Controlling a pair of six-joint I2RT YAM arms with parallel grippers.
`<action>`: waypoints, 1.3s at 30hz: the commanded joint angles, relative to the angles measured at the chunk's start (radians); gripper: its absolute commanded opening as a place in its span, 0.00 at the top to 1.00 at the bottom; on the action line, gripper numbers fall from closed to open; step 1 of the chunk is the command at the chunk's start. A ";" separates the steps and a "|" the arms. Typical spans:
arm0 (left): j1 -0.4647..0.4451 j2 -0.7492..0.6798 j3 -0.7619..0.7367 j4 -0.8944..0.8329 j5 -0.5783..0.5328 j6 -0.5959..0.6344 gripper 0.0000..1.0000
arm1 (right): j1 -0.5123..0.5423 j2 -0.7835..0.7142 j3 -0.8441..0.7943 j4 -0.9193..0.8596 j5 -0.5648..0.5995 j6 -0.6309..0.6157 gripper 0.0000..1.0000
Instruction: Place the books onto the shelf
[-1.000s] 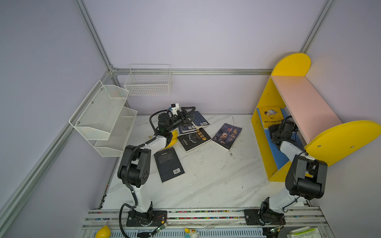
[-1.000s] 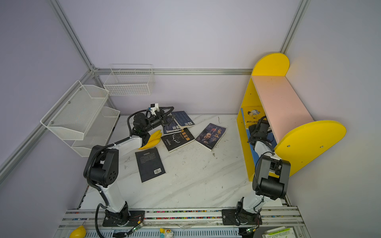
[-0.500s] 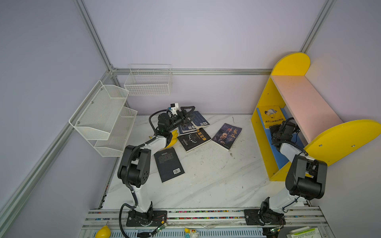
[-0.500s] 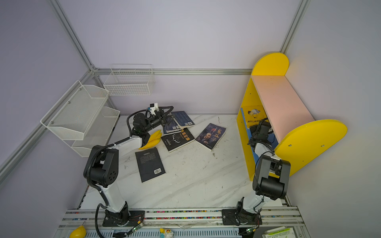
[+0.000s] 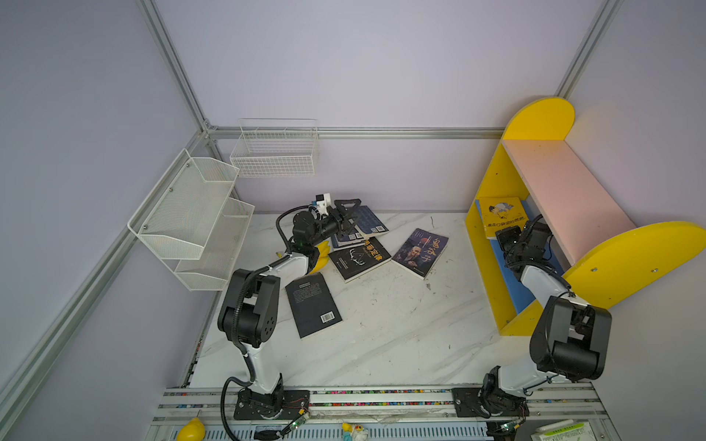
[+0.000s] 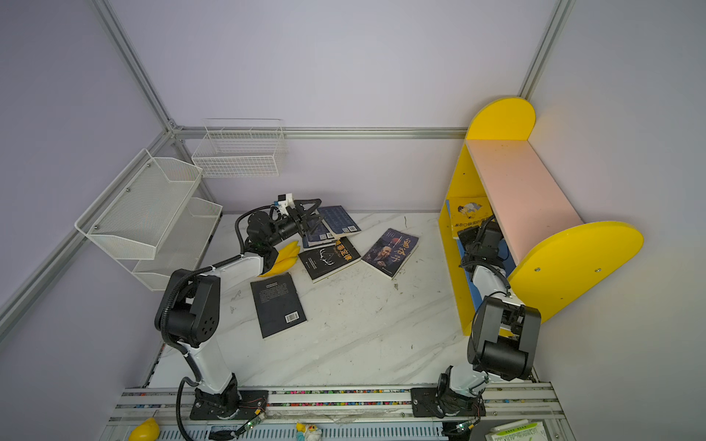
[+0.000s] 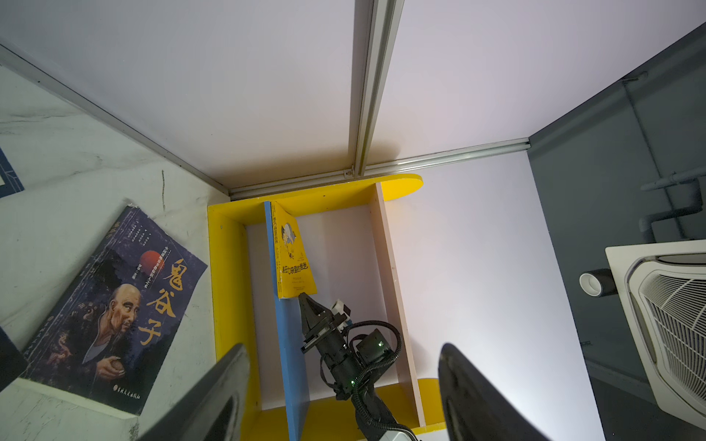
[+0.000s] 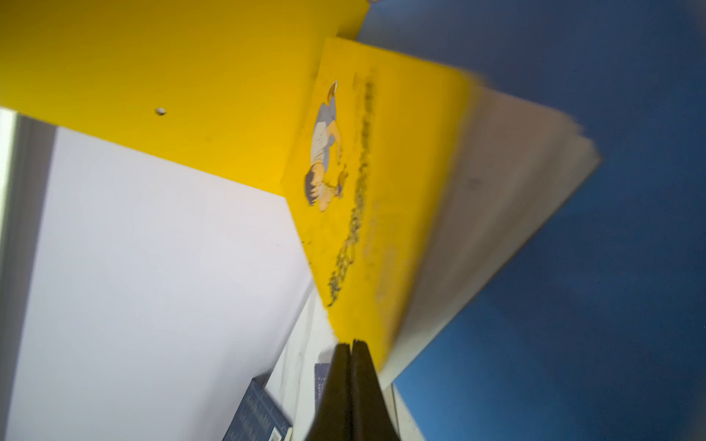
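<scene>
Landmark: we place everything by the two-tier wooden shelf with rounded yellow side panels, a pink upper board and a blue lower board; its open front faces the white marble table.
Nearest book: a black paperback lies barcode side up, well apart from the shelf's front.
Middle books: a black paperback with an orange title and, nearer the shelf, a dark paperback with a bearded portrait lie flat, covers up.
Right gripper: the right gripper reaches into the shelf above the blue board, jaws pressed together on nothing.
Shelved book: a yellow paperback with a cartoon figure lies on the blue board near the shelf's far side panel. Its near edge meets the right gripper's tip, and we cannot tell whether they touch.
Far books: two overlapping navy paperbacks lie level with the shelf's far panel, well apart from its front.
Left gripper: the left gripper hovers over the navy pair, black fingers spread apart, holding nothing.
</scene>
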 commanded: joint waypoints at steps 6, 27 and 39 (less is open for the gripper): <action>0.007 -0.073 -0.067 0.051 0.001 0.020 0.23 | -0.002 -0.051 0.019 -0.054 -0.023 0.012 1.00; 0.007 -0.066 -0.084 0.096 0.017 -0.009 0.23 | 0.043 -0.036 -0.077 -0.072 -0.174 0.341 0.38; 0.008 -0.062 -0.081 0.107 0.025 -0.018 0.23 | 0.049 0.053 -0.080 0.137 -0.090 0.352 0.38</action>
